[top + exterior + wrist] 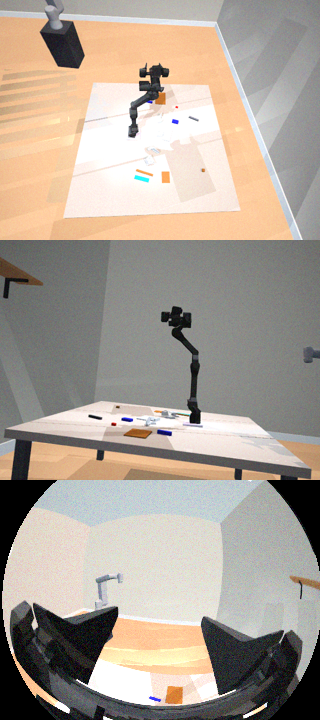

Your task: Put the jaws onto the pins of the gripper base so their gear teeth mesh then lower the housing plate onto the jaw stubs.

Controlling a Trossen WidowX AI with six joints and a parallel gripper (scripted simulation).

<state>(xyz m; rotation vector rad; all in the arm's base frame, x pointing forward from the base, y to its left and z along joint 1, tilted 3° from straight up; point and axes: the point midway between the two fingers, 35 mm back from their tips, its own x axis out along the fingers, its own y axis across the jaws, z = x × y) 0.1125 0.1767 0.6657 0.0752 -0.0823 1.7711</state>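
Note:
My gripper [153, 65] [160, 614] is open and empty, raised high beyond the table's far edge in the top view. Several whitish parts lie apart on the table, washed out by glare: a curved jaw-like piece [160, 118], a small piece [160, 134] beside a flat pale plate [167, 135], a long angled piece [154, 149], and a blocky piece [149, 160]. In the exterior view some of them overlap as a pale cluster [152, 420] and a grey-white cluster [168, 414]. Pins, gear teeth and stubs are too small to tell. None of these parts shows in the wrist view.
An orange square [160, 98] [138, 433] [174, 695], blue blocks [175, 121] [164, 432], a red cube [176, 107], a dark bar [193, 118], an orange bar [144, 172], a cyan bar [141, 178], another orange rectangle [165, 177] and a brown cube [203, 170] lie around.

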